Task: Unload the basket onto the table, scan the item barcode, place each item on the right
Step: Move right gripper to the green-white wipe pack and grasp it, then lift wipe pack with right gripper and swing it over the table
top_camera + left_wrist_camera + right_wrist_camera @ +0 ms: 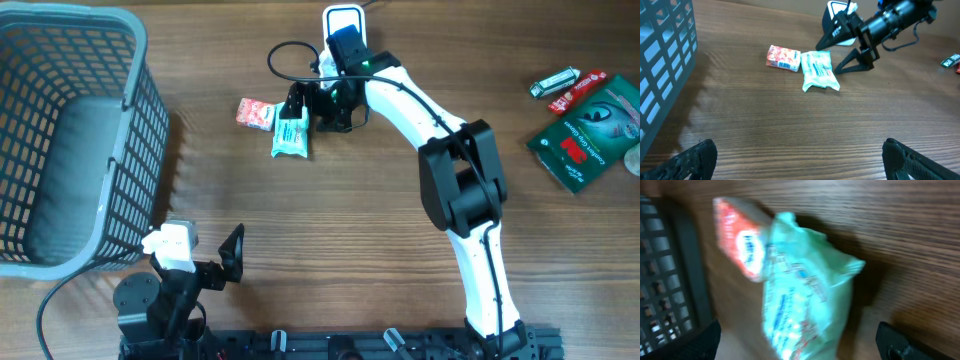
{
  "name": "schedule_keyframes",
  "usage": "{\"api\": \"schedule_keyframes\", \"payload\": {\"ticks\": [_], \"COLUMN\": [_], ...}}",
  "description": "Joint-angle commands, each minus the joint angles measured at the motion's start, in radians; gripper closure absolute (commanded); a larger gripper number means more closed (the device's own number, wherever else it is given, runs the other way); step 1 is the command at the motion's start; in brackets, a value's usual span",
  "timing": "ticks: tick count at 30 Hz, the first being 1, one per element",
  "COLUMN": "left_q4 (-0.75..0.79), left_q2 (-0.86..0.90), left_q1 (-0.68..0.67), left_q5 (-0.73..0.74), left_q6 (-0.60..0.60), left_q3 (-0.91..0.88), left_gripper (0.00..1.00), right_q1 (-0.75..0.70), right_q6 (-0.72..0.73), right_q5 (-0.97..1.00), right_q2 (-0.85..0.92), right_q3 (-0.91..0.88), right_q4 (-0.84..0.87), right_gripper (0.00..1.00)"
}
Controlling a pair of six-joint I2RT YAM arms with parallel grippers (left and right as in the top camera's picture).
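A brown wood-grain table carries everything. The right claw stands spread wide and pinches nothing. The mint-green packet lies flat just ahead of its fingertips. The packet is crinkled, pale green and white with small blue print; the right wrist view blurs it. A red packet with a barcode patch touches the green one on the side away from this claw, toward the grey basket. The left claw is spread too, empty, well apart from both packets.
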Motion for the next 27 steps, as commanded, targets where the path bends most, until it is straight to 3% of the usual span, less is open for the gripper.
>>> {"api": "schedule_keyframes", "payload": {"ticks": [1, 3, 5, 7, 9, 10, 15, 19, 22, 24, 27], "left_q4": [0.003, 0.002, 0.003, 0.002, 0.002, 0.003, 0.002, 0.002, 0.003, 0.002, 0.002], "left_q2": [-0.003, -0.003, -0.003, -0.003, -0.003, -0.003, -0.003, -0.003, -0.003, -0.003, -0.003], "left_q1": [0.005, 0.005, 0.005, 0.005, 0.005, 0.005, 0.005, 0.005, 0.005, 0.005, 0.005], "left_q5": [0.008, 0.008, 0.008, 0.008, 0.008, 0.008, 0.008, 0.008, 0.008, 0.008, 0.008], "left_q6": [0.016, 0.016, 0.016, 0.016, 0.016, 0.016, 0.016, 0.016, 0.016, 0.016, 0.016], "left_q3": [-0.004, -0.004, -0.004, -0.004, -0.004, -0.004, -0.004, -0.004, -0.004, -0.004, -0.004], "left_gripper": [0.00, 0.00, 0.00, 0.00, 0.00, 0.00, 0.00, 0.00, 0.00, 0.00, 0.00], "right_q1": [0.011, 0.022, 0.035, 0.048, 0.056, 0.056, 0.012, -0.034, -0.051, -0.051, -0.051], "right_q6": [0.017, 0.018, 0.027, 0.028, -0.001, -0.023, -0.015, 0.063, 0.361, 0.520, 0.557], "right_q5": [0.022, 0.036, 0.035, 0.027, 0.025, 0.025, 0.049, 0.353, 0.703, 0.710, 0.604], "right_q2": [0.044, 0.068, 0.105, 0.140, 0.154, 0.154, 0.119, 0.020, -0.113, -0.159, -0.208], "right_q3": [-0.009, -0.016, -0.022, -0.022, -0.022, -0.022, -0.014, 0.015, 0.015, 0.014, 0.014], "right_q4": [-0.002, 0.011, 0.025, 0.025, 0.016, 0.006, -0.055, -0.280, -0.549, -0.682, -0.858], "right_gripper": [0.01, 0.11, 0.36, 0.50, 0.73, 0.92, 0.96, 0.96, 0.96, 0.96, 0.96]}}
